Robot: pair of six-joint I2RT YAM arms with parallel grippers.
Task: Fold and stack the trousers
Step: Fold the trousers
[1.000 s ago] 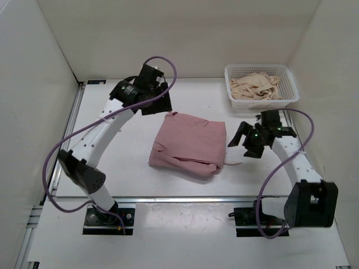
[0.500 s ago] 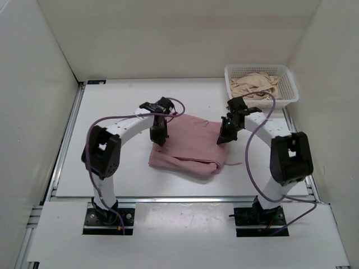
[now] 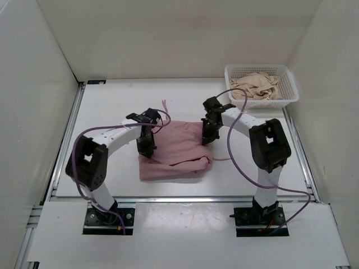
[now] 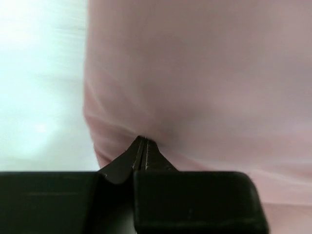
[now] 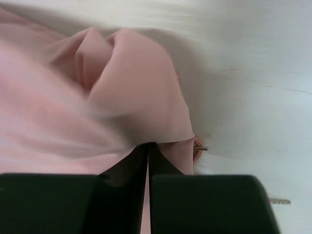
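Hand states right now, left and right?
Left hand: closed, pinching the pink trousers at their left edge.
Right hand: closed, pinching a fold of the pink trousers.

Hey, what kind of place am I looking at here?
Probably a robotics lab test cell: white panel walls box in the table, the left arm and right arm are bolted at its near edge, and it holds pink trousers and a basket of beige clothing.
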